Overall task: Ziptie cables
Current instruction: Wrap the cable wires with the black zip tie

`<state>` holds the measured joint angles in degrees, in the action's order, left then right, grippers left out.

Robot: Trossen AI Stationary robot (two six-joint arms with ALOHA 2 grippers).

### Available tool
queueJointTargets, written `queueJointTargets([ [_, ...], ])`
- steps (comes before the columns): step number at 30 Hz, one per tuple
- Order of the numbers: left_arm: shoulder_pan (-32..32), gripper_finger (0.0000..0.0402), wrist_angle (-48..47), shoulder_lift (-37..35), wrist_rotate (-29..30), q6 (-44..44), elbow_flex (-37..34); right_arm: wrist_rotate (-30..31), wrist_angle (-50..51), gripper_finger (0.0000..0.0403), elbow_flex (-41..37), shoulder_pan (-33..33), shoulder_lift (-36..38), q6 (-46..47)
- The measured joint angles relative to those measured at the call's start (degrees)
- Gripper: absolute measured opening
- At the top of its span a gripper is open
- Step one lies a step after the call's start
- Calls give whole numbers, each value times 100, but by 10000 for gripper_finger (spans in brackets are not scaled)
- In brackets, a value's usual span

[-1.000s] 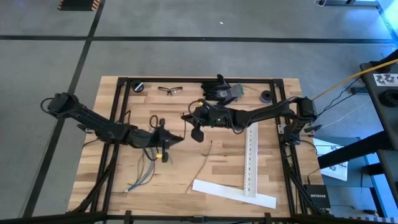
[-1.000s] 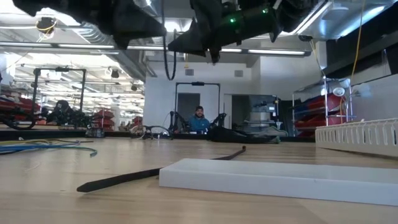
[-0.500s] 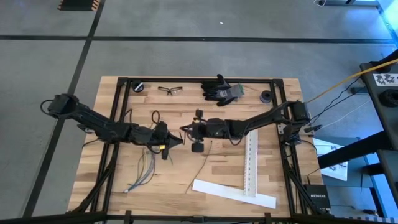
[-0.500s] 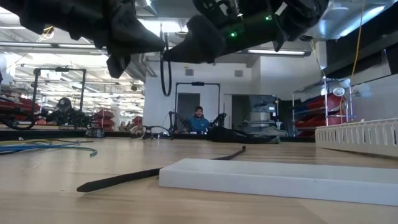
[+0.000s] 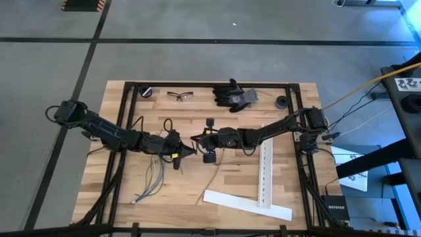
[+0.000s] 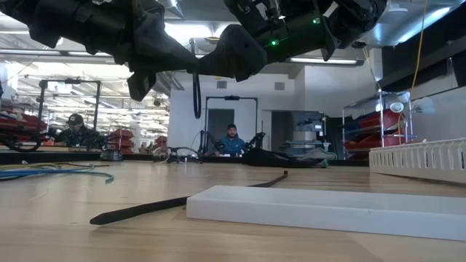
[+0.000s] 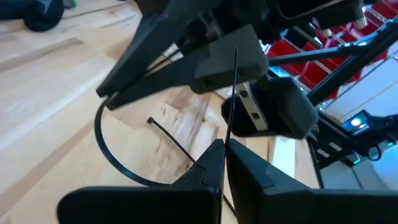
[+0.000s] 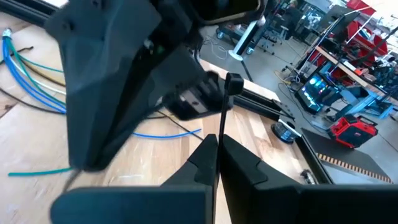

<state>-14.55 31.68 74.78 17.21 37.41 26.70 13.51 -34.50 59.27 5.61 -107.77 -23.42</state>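
Looped ziptie (image 6: pixel 196 91) – its top hidden behind both arms; cables (image 6: pixel 51 172) cut off at the edge.

You are looking at a pale wooden surface (image 5: pixel 197 184) edged by a black metal frame (image 5: pixel 129 105), standing on a grey concrete floor (image 5: pixel 197 59) crossed by dark lines (image 5: pixel 197 41). At the floor's far edge sits a black-and-orange striped marker (image 5: pixel 81 5). To the right of the surface you see a dark rack (image 5: pixel 401 118) with a yellow cable (image 5: pixel 358 90) running up to it. Across the surface the room opens into a bright workshop: white walls (image 6: pixel 182 109), a dark doorway (image 6: pixel 218 120), long ceiling lights (image 6: pixel 44 52) and red equipment on racks (image 6: pixel 368 124). Two people sit far back, one by the doorway (image 6: pixel 231 140), one to the left (image 6: pixel 74 125).
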Motion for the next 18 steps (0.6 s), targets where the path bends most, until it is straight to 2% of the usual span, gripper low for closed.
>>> queueJointTargets([
  [18,28,0,-81,4,-74,-33,-4,-65,9,0,2,7,2,-345],
])
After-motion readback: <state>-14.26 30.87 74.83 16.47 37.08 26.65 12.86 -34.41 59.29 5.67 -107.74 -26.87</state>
